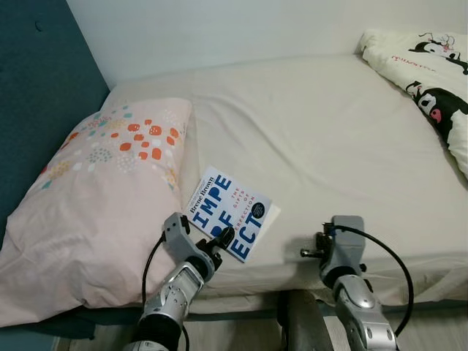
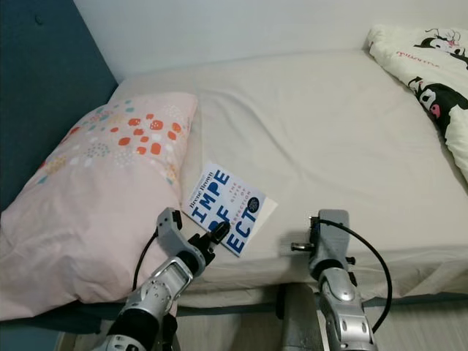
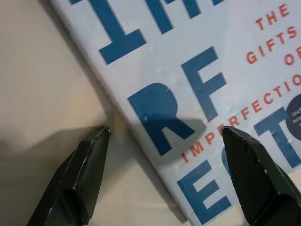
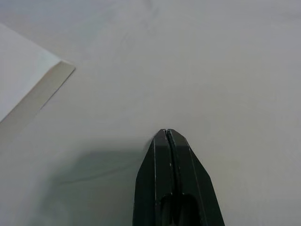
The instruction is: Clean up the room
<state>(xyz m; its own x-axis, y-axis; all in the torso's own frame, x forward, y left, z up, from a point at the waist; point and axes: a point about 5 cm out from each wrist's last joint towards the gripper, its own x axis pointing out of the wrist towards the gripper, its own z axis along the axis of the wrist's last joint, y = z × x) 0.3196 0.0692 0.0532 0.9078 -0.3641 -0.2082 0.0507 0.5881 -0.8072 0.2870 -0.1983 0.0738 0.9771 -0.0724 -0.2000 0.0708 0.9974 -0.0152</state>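
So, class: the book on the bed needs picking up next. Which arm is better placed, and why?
Left. Its end effector is open, fingers straddling the book's near edge. The right end effector is shut, over bare sheet beside the book.

1. Left arm reaches forward and up from the lower left, wrist bent toward the middle.
2. Left gripper (image 3: 164, 136) has its fingers (image 3: 87, 165) spread wide apart, tips pointing forward.
3. Right arm rises from the lower right, wrist upright.
4. Right gripper (image 4: 168, 136) has both fingers pressed together, tips forward.
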